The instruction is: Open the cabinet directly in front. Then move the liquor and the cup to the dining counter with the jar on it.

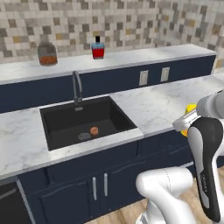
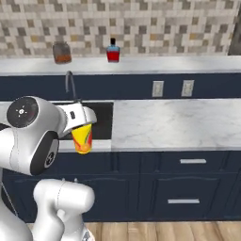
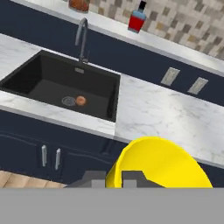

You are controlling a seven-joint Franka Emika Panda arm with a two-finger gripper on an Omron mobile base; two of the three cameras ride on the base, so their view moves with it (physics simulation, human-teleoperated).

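Yellow cup [image 2: 82,137] is held in the closed tool [image 2: 81,123], above the front edge of the lower table [image 2: 174,123] beside the sink [image 1: 83,122]. Bottle [image 1: 98,48] and jar [image 1: 47,54] are already set on the raised marble table [image 1: 131,59] at the back. Risks, as judged: cup could be clipped against the faucet [image 1: 77,89] or the raised edge if carried too low; bottle could be knocked over if the cup is placed too close.
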